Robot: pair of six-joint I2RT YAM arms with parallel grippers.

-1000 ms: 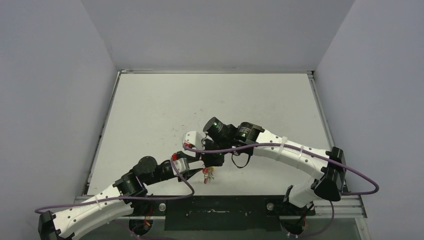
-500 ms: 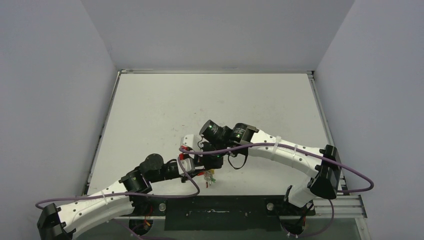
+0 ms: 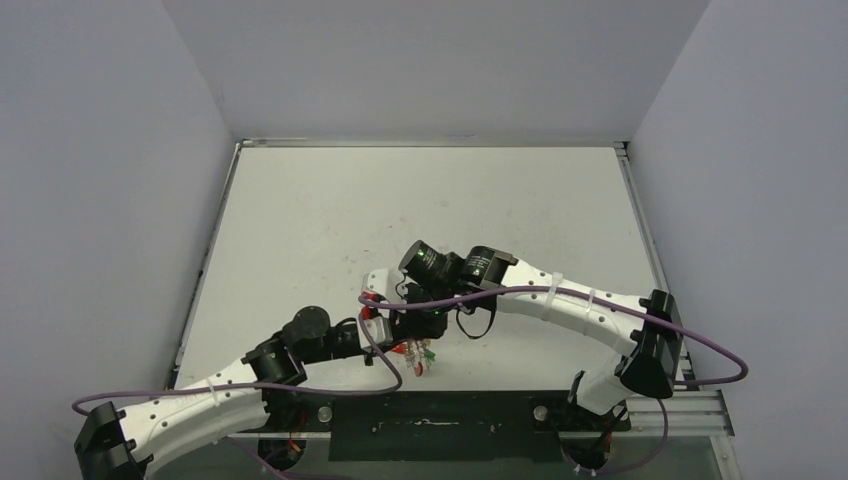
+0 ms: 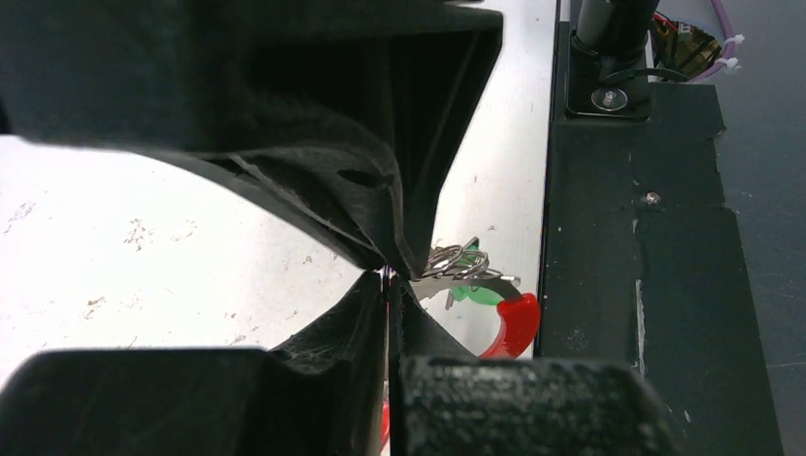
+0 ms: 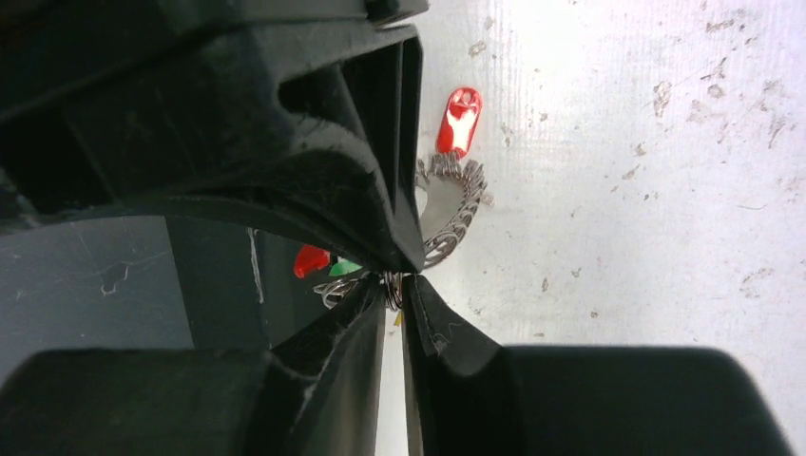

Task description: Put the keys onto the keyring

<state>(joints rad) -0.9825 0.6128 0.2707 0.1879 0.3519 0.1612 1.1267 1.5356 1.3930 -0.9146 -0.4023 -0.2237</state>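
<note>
Both arms had dropped toward the table's (image 3: 300,220) near edge, left gripper (image 3: 402,343) and right gripper (image 3: 420,338) meeting over the keys (image 3: 418,356). Left wrist showed jaws closed tight beside the keyring (image 4: 458,261) coil, any hold unclear. Right wrist showed jaws pinching its wire, a red key (image 5: 459,122) lying just beyond.

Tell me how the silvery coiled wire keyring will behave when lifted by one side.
The silvery coiled wire keyring looks thin and springy, so it likely flexes. Its red curved plastic segment probably weights one side, so it may swing.
</note>
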